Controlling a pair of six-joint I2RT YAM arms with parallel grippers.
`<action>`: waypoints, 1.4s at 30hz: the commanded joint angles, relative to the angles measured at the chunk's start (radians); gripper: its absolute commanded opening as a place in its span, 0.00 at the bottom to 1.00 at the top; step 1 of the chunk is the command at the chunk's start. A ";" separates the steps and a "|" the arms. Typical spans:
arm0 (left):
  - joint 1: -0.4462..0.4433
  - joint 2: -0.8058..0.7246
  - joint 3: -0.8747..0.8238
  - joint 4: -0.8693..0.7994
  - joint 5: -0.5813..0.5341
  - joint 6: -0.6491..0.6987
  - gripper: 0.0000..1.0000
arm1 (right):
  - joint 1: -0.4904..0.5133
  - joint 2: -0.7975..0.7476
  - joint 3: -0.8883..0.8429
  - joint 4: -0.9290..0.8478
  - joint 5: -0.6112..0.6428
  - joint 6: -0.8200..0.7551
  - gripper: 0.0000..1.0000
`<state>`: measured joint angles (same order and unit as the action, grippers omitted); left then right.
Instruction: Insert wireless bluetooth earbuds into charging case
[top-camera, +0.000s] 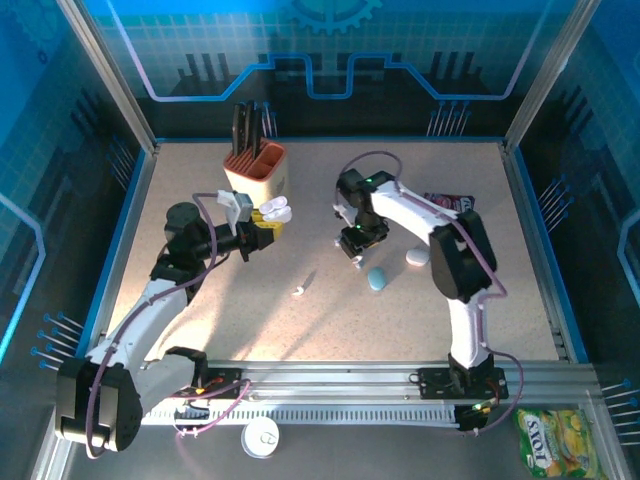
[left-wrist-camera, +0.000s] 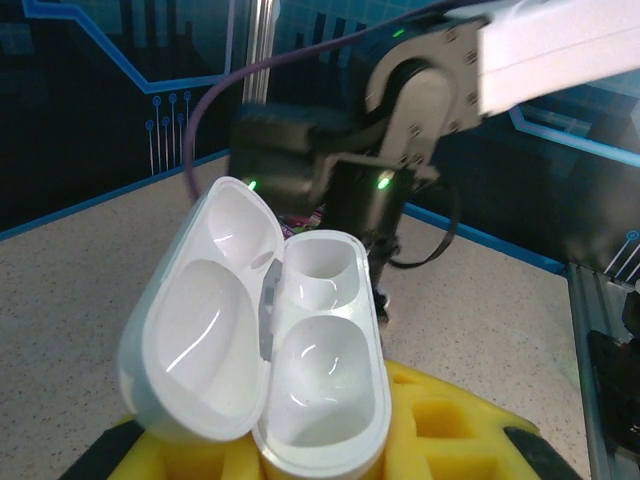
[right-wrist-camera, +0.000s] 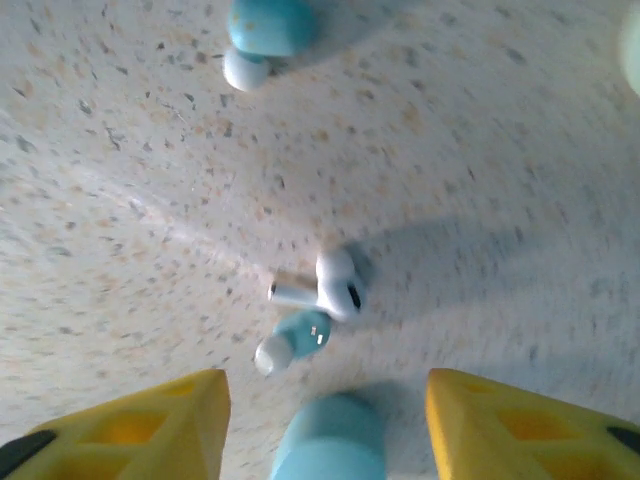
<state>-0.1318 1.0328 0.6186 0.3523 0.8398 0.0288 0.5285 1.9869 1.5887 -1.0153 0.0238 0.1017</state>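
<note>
The right tool (right-wrist-camera: 322, 385) hangs low over the worktop (right-wrist-camera: 520, 150). Its two yellow fingers (right-wrist-camera: 150, 425) stand wide apart and grip nothing. A small blue thing (right-wrist-camera: 327, 445) sits in the gap and touches neither finger; I cannot tell what it is. Just ahead of the tool lies a white earbud (right-wrist-camera: 330, 285), flat on its side. Its stem points to the left in the wrist view, so its long way runs from one finger across to the other. I think the tool must go forward a bit and maybe turn, so the fingers can pinch the thin sides. A tiny blue bud (right-wrist-camera: 295, 342) lies right beside it, so close that it could get bumped. The right arm is the nearer one. Over to the left, the left tool (top-camera: 265, 230) is closed tight on the charging case (left-wrist-camera: 300, 380) and holds it up off the worktop. The lid is open, both little cups are empty, and the open side faces away from the right arm.
</note>
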 joint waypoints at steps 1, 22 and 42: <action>0.005 -0.016 0.002 0.005 0.038 0.026 0.15 | -0.062 -0.108 -0.136 0.159 -0.146 0.229 0.58; -0.066 0.031 0.058 -0.094 0.017 0.135 0.14 | -0.158 -0.111 -0.399 0.434 -0.352 0.572 0.37; -0.089 0.046 0.050 -0.071 0.010 0.126 0.14 | -0.153 -0.007 -0.301 0.408 -0.375 0.551 0.32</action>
<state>-0.2146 1.0801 0.6464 0.2699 0.8494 0.1345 0.3664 1.9530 1.2591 -0.5758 -0.3309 0.6624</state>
